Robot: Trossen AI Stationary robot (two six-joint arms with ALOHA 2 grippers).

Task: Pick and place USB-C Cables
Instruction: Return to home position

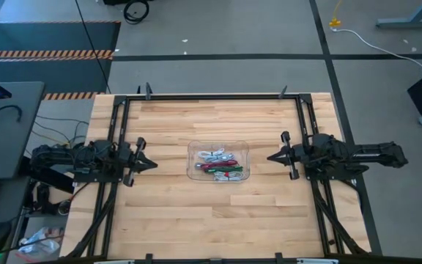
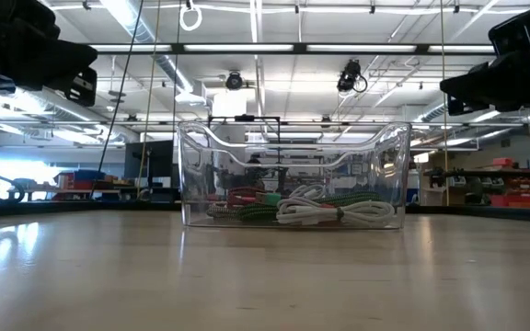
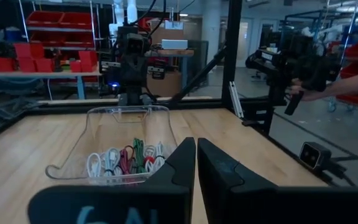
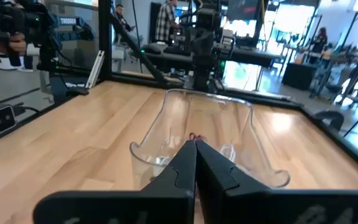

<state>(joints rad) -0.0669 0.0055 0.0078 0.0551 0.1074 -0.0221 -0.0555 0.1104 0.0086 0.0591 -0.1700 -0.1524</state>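
USB-C Cables: lay heaped in the transparent bin at mid-surface, long axis running between left tool and right tool, both pinched closed and empty, the right nearer.

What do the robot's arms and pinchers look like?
Both are black and jointed. The left end effector and right end effector each taper to two flat, pointed fingers, like a beak. Pale letters mark the left one's body, seen in its wrist view.

My rig's left arm and right arm: matte black, boxy joints, each tapering to a point. Pale lettering marks the base of the left gripper, whose fingers are wedge-shaped.
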